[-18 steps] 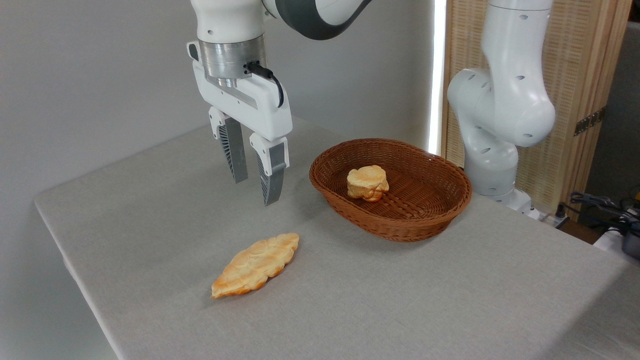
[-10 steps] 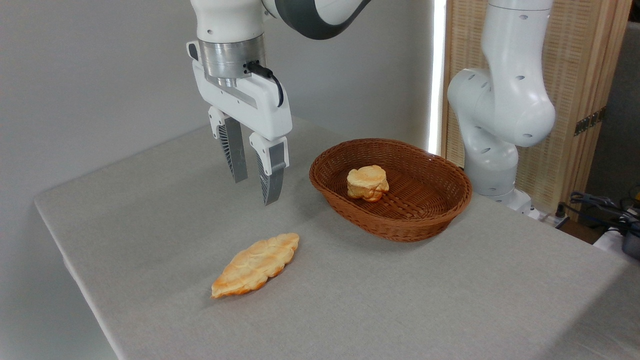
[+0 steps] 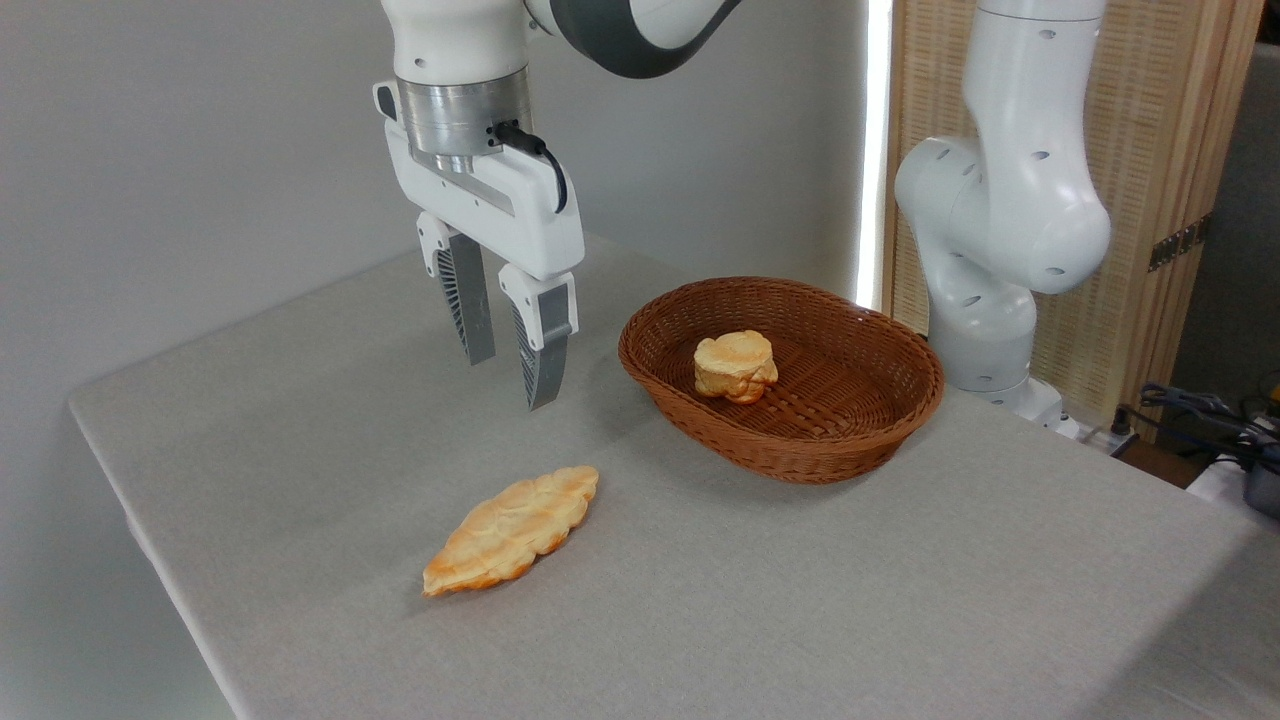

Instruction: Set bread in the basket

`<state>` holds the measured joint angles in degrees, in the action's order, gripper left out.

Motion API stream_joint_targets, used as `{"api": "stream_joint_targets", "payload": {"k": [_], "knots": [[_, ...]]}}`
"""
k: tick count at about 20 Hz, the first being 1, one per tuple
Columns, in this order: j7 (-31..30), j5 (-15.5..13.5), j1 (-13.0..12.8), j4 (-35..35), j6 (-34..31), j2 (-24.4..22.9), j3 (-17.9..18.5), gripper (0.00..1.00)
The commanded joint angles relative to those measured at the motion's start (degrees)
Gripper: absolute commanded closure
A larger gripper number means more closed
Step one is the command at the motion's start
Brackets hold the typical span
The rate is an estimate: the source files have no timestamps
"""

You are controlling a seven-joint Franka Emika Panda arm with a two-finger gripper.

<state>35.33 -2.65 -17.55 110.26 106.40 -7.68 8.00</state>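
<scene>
We see the bread [image 3: 512, 529] lying flat on the grey desk [image 3: 800, 600], toward the front left, its long axis running diagonally from lower left to upper right. It sits well apart from the basket [image 3: 905, 405], which stands on the desk farther back and to the right. Inside the basket we find a small round bun [image 3: 736, 366] resting on the woven floor, left of the middle. The gripper [image 3: 508, 383] hangs in the air above the desk, behind the bread and to the left of the basket, touching neither. Its jaws point down, fully open with a wide gap between them, and they hold nothing. We note the white arm's base [image 3: 985, 290] standing at the desk's far right edge, just behind the basket, before a wooden screen [image 3: 1160, 200].
</scene>
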Motion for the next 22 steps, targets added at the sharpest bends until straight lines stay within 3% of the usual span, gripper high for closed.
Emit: {"api": "stream_joint_targets", "payload": {"k": [1,18,22], "knots": [[-0.8,0.2,-0.4,-0.9,-1.3,-0.1,0.3,0.0],[0.0,0.5,-0.2,0.4,0.0,0.6,0.6,0.0],[-0.1,0.6,0.0,2.8,4.5,1.1,0.7,0.0]]}}
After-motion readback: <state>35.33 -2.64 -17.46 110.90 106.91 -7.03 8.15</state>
